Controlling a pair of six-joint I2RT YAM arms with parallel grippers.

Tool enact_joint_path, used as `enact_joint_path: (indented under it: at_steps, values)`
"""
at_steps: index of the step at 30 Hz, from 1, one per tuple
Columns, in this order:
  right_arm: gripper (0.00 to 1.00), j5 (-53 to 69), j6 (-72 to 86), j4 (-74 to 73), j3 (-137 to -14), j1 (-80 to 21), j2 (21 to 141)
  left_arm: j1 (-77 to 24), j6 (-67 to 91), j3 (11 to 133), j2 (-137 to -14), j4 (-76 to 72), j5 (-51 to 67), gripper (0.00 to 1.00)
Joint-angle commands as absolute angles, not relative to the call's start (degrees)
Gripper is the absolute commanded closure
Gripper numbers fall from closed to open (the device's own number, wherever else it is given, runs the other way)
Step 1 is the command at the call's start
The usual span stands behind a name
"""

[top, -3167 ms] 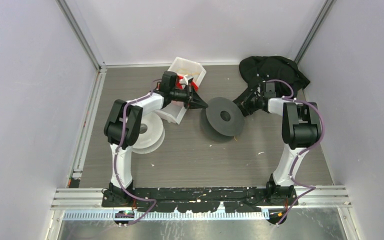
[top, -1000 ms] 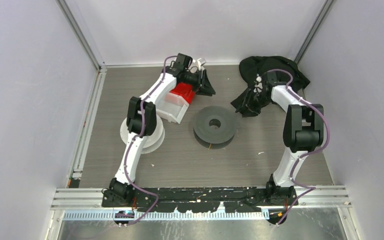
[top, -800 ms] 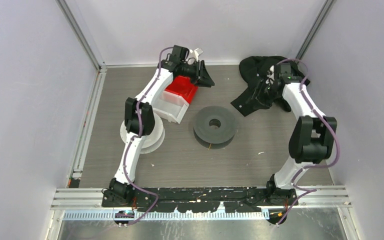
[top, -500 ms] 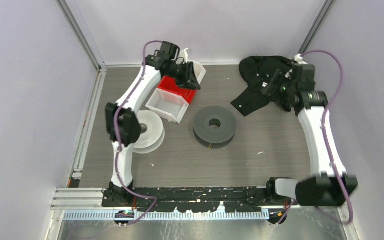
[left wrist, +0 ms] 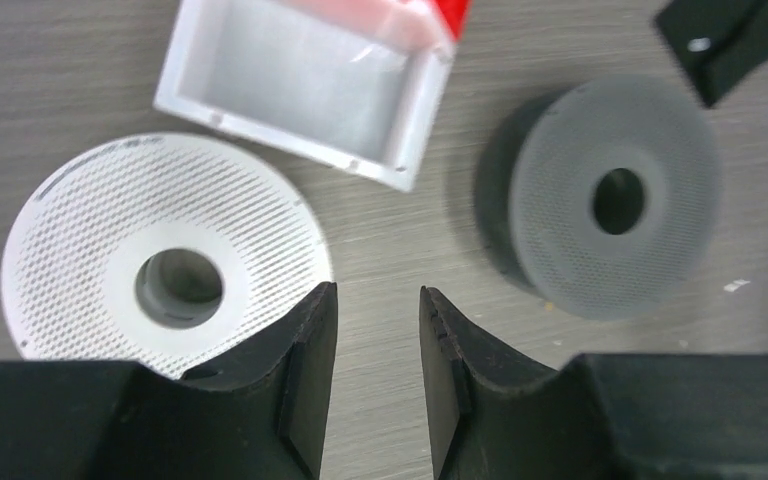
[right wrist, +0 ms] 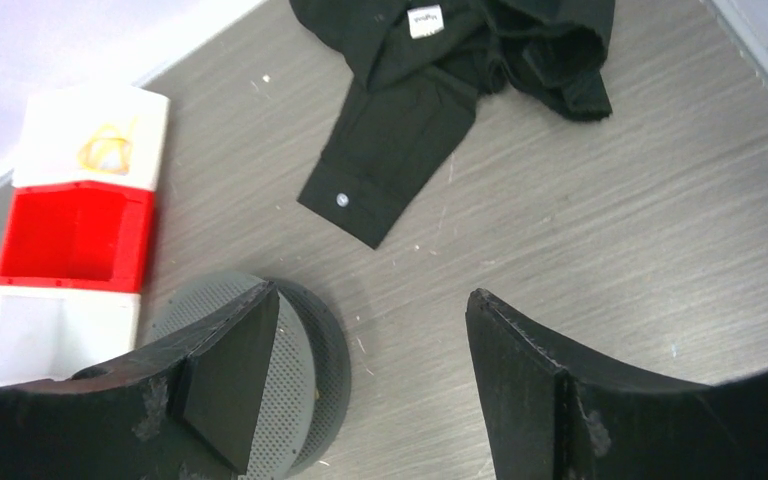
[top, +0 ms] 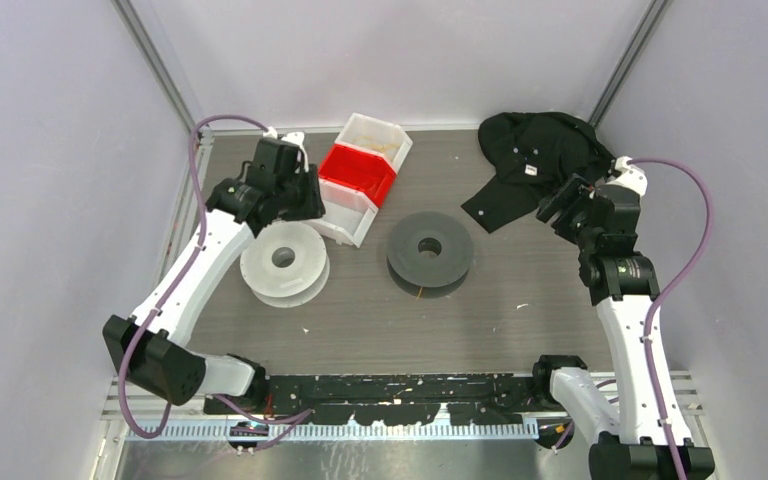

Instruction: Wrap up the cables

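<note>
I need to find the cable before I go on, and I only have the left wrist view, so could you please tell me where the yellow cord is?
Observer: A small loop of yellow cord lies in the far white bin, just beyond the red bin.
Operator: Thank you. Is the right arm anywhere near it?
Observer: No. The right gripper is raised over the right side of the table, close to the black shirt.
Operator: Is it carrying anything?
Observer: No. Its fingers are spread wide apart with nothing between them.
</note>
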State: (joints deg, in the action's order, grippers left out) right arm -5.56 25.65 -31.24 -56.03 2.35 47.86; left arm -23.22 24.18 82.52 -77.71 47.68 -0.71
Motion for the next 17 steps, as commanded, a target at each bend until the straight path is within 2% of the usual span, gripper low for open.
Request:
enact_joint_path:
  at_steps: [1,9,14,17]
  values:
    - [0.26,-7.6,26.6,-28.3,-54.9,2.2,47.4,-23.0,25.2,77.8,-75.2,42.6,-9.8,0.63]
    - [0.25,-8.4,27.4,-28.4,-54.8,2.2,47.9,-23.0,28.0,78.2,-76.3,43.6,-13.3,0.64]
    - [0.25,-9.7,28.2,-28.4,-54.0,2.2,46.9,-23.0,27.4,81.9,-77.8,45.7,-14.7,0.72]
    - [0.25,-10.2,29.4,-28.0,-53.1,2.2,46.3,-22.9,26.5,82.0,-77.4,44.6,-15.6,0.72]
